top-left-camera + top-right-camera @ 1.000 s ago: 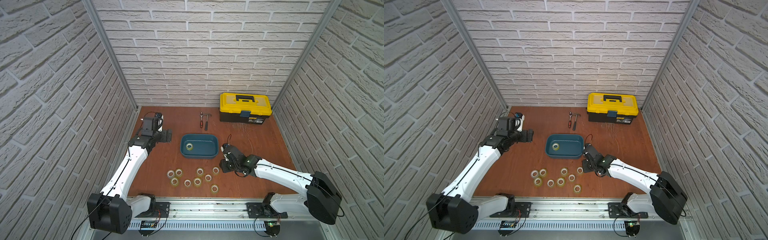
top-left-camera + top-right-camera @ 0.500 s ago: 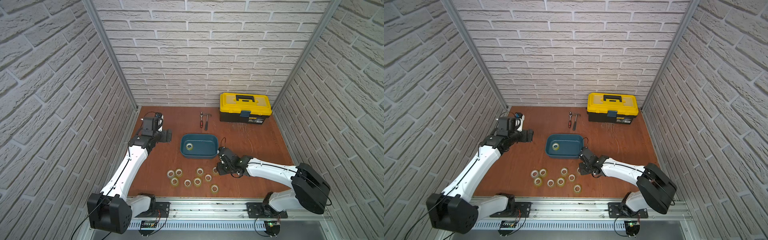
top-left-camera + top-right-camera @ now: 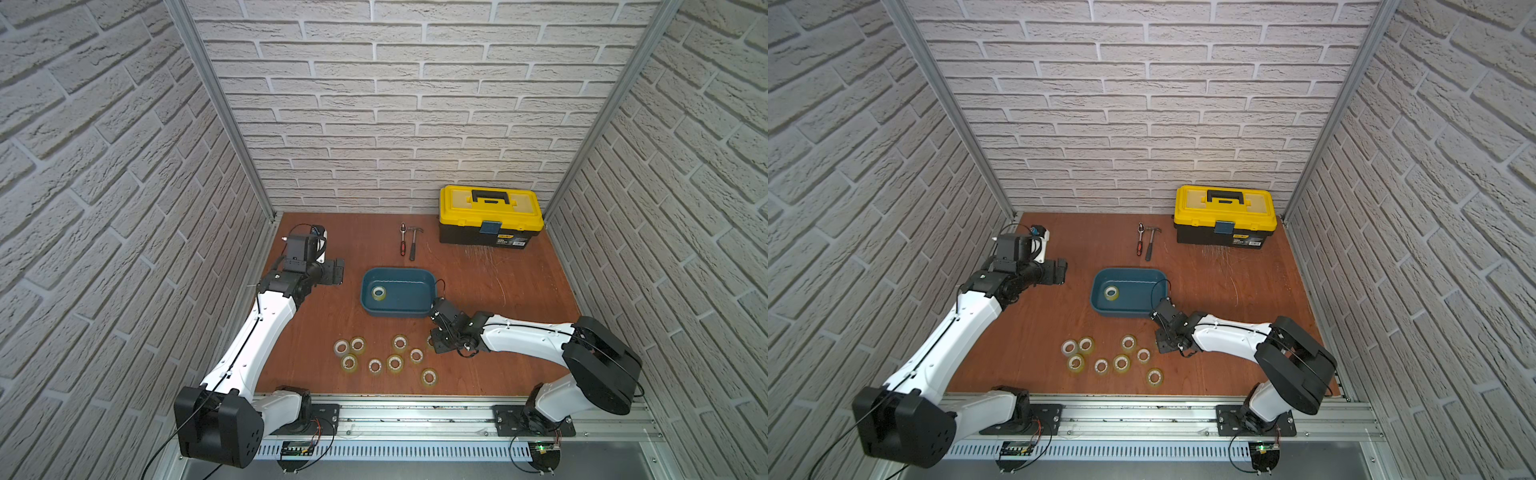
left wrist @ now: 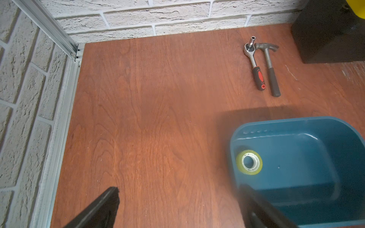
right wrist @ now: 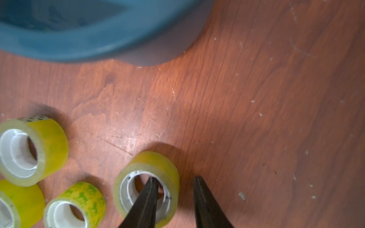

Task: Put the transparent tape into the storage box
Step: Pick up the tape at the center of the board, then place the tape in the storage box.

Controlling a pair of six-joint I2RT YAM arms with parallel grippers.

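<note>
Transparent tape roll (image 5: pixel 147 163) sits core-up on the table (image 5: pixel 256 98), just outside the storage box (image 5: pixel 79 45); right gripper (image 5: pixel 175 178) straddles its wall.

Right wrist view: one finger (image 5: pixel 147 199) is down inside the white core and the other is just outside the yellow rim, jaws parted. A thin gap seems to remain at the outer finger, but blur makes contact hard to judge, so no firm grip is seen. In both top views a cluster of loose rolls (image 3: pixel 395 363) lies toward the table's front edge. One roll (image 3: pixel 378 293) lies inside the box at its left end. Left gripper (image 4: pixel 180 188) hangs spread wide, holding nothing, apart from the box's left end. Yellow toolbox (image 3: pixel 490 208), ratchet (image 3: pixel 402 243) and hammer (image 3: pixel 413 245) sit near the back wall.
</note>
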